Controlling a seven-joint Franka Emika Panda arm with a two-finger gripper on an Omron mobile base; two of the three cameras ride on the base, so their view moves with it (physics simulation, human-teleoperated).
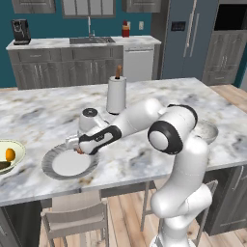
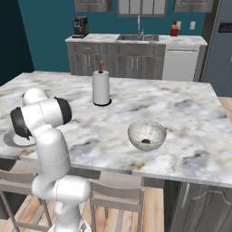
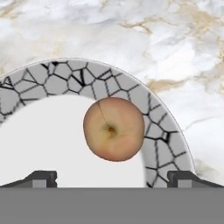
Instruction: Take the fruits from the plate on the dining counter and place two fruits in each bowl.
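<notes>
A reddish-orange apple (image 3: 113, 129) lies on the ribbed grey rim of the plate (image 3: 131, 89), at the edge of its white centre. My gripper (image 3: 112, 179) hangs open just above it, one fingertip to each side. From the left base view the gripper (image 1: 79, 149) is over the back right of the plate (image 1: 58, 166) on the dining counter (image 1: 48, 116). The cream-green bowl (image 1: 18, 147) at the far left holds an orange (image 1: 10, 154) and a dark green fruit (image 1: 4, 165). A brown fruit (image 2: 146, 141) lies in the grey speckled bowl (image 2: 146, 131).
A paper towel roll (image 1: 116, 94) stands upright behind the plate, close to my forearm. Stools (image 1: 72, 222) are tucked under the counter's front edge. The cabinet run with the sink (image 1: 91, 41) lines the back wall.
</notes>
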